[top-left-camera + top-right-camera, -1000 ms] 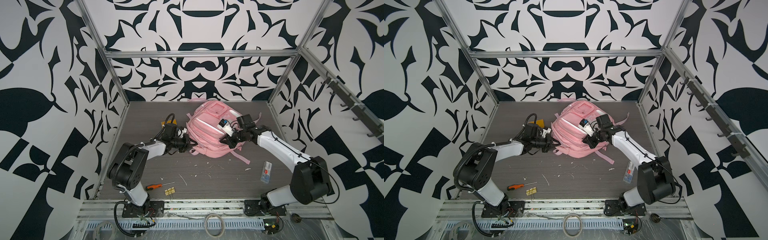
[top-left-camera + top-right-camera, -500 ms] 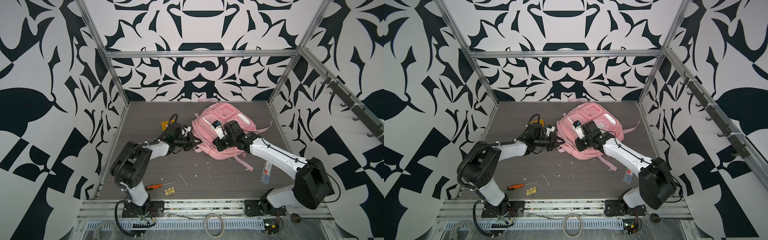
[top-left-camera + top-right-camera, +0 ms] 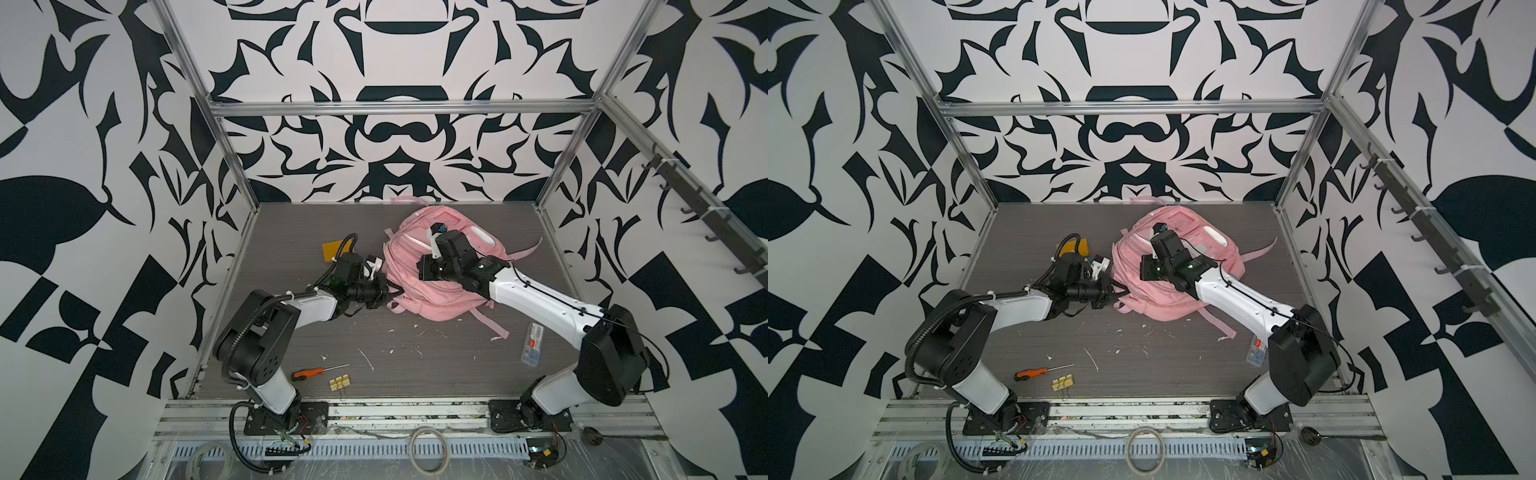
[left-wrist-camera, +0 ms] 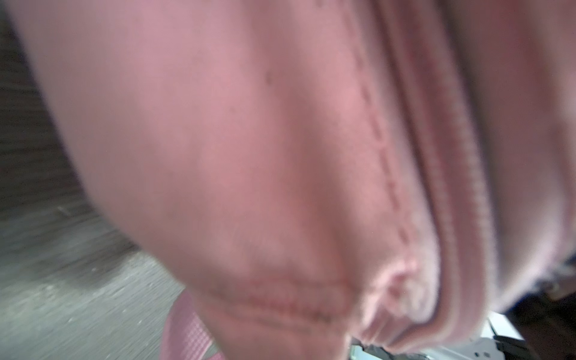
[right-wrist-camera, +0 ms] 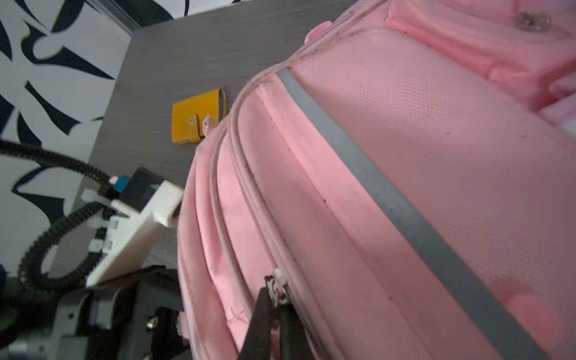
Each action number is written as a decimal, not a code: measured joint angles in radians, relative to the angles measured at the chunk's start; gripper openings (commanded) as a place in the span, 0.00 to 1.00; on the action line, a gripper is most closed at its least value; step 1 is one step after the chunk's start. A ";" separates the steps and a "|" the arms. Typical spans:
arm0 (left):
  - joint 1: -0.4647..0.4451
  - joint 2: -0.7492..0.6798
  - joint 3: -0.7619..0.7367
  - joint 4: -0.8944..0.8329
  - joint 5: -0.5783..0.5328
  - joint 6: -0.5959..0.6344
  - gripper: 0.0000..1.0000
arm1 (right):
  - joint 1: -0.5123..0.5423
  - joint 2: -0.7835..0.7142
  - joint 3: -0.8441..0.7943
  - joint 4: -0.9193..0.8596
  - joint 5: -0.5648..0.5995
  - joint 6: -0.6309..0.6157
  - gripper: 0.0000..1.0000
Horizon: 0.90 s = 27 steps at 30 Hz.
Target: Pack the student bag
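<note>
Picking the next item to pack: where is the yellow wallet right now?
In both top views the yellow wallet lies flat on the table, towards its back left, just left of the student bag.

The student bag [image 5: 405, 149] is matt pink woven cloth with a smooth grey stripe [image 5: 389, 199] and a metal zip pull [image 5: 279, 288]. The table [image 5: 202, 53] is matt grey wood-grain.

Both top views: bright, even overhead light, sharp, faint soft shadows on the tabletop [image 3: 436, 374]. Left wrist view: dim and wholly out of focus, the student bag [image 4: 249, 140] a blurred pink mass. Right wrist view: bright and sharp on the fabric, dark and soft close to the lens.
</note>
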 measured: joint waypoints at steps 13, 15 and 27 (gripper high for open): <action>-0.158 -0.443 0.167 -0.630 -0.272 0.581 0.77 | 0.007 -0.026 -0.019 0.014 -0.005 0.211 0.00; -0.188 -0.451 0.204 -0.667 -0.311 0.636 0.77 | 0.007 -0.026 -0.018 0.007 -0.005 0.229 0.07; -0.189 -0.400 0.160 -0.655 -0.402 0.615 0.76 | 0.007 -0.033 -0.015 0.008 -0.040 0.231 0.53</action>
